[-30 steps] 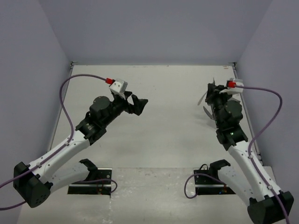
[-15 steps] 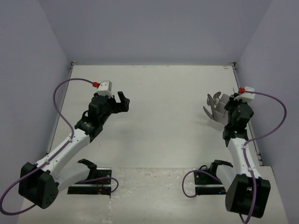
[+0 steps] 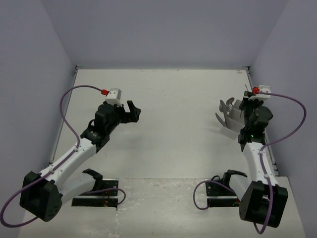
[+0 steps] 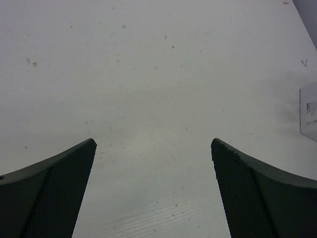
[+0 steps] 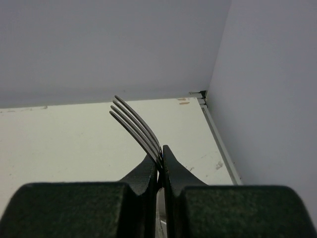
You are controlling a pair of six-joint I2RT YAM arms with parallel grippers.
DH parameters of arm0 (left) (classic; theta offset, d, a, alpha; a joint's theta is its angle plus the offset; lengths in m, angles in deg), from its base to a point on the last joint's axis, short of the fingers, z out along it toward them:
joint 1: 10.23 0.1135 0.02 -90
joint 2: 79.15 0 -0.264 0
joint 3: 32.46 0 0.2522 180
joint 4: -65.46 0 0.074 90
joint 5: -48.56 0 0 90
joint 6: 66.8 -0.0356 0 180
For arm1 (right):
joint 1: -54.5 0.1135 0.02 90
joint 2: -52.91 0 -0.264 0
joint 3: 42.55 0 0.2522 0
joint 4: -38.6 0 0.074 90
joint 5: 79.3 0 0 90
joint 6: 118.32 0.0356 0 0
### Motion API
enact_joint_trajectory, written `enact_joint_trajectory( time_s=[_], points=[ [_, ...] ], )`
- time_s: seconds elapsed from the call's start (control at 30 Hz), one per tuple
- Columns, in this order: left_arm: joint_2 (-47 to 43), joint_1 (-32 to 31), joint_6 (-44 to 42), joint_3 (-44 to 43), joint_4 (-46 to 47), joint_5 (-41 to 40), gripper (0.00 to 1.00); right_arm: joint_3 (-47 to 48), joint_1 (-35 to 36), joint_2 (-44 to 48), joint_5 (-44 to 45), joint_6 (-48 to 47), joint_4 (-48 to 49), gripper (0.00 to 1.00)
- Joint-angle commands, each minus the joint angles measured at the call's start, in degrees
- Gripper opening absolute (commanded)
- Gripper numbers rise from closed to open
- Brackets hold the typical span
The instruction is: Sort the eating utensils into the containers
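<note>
Right hand (image 5: 159, 159) has moved from beside the container (image 3: 235, 116) to over it, clamped on a fork (image 5: 136, 129), tines up. You likely still have that fork to drop in. Left hand (image 4: 152, 144) has pulled in, fingers apart, holding nothing. Fork handle is hidden. Utensils (image 3: 224, 106) already in the container blur together.
</note>
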Motion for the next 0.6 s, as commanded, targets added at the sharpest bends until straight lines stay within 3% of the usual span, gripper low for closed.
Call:
enact_joint_trajectory(
  time_s=[0.0,0.3,0.4,0.43,0.47,0.53,0.57],
  points=[
    [-1.00,0.21,0.04,0.72,3.08,-0.62,1.00,3.32,-0.26,-0.34,-1.07,-2.45,0.48,0.00],
    [-0.73,0.21,-0.84,0.02,2.03,-3.08,1.00,0.59,-0.26,-10.18,-3.53,-3.08,8.12,0.02],
    [-0.91,0.21,-1.10,-0.25,1.32,-3.96,1.00,-0.02,-0.26,-10.28,-4.67,-1.67,8.04,0.18],
    [-1.00,0.21,-1.10,-0.60,0.80,-4.31,1.00,-0.81,-0.26,-8.80,-4.85,-0.71,7.95,0.37],
    [-1.08,0.21,-1.10,-0.69,0.62,-4.40,1.00,-1.16,-0.26,-7.57,-4.94,-0.18,7.51,0.50],
    [-1.61,0.21,-1.02,-0.95,0.53,-4.66,1.00,-1.34,-0.26,-2.92,-4.76,0.97,4.27,0.59],
    [-1.79,0.21,-0.93,-1.13,0.45,-4.75,1.00,-0.65,-0.26,-1.33,-4.41,1.06,2.34,0.72]
  ],
)
